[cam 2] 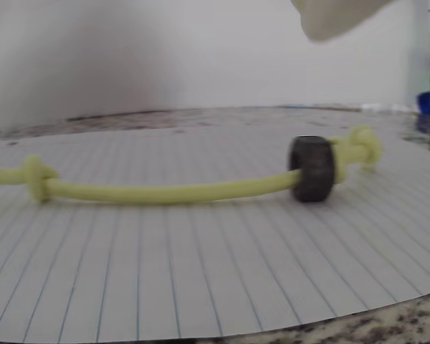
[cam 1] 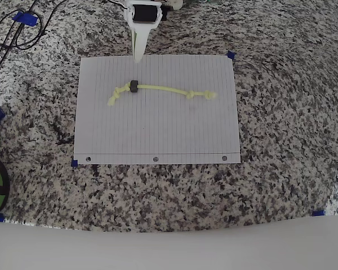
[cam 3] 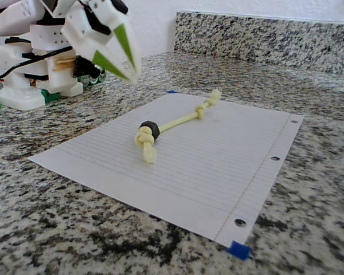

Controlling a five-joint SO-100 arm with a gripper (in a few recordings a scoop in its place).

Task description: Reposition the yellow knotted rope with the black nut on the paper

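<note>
Lying across the far half of the paper (cam 1: 158, 135), the yellow knotted rope (cam 1: 160, 90) runs left to right in the overhead view, knots at both ends, with the black nut (cam 1: 133, 86) threaded near its left end, standing on edge. Granite counter (cam 1: 281, 140) surrounds the sheet, which is held by blue tape tabs (cam 1: 231, 55) at its corners. Beyond the paper's far edge, the white gripper (cam 3: 126, 66) hangs above the counter, tips pointing down, fingers pressed together and holding nothing.

rope (cam 1: 160, 90) on paper (cam 1: 158, 135), nut (cam 1: 133, 86) near its left end
</note>
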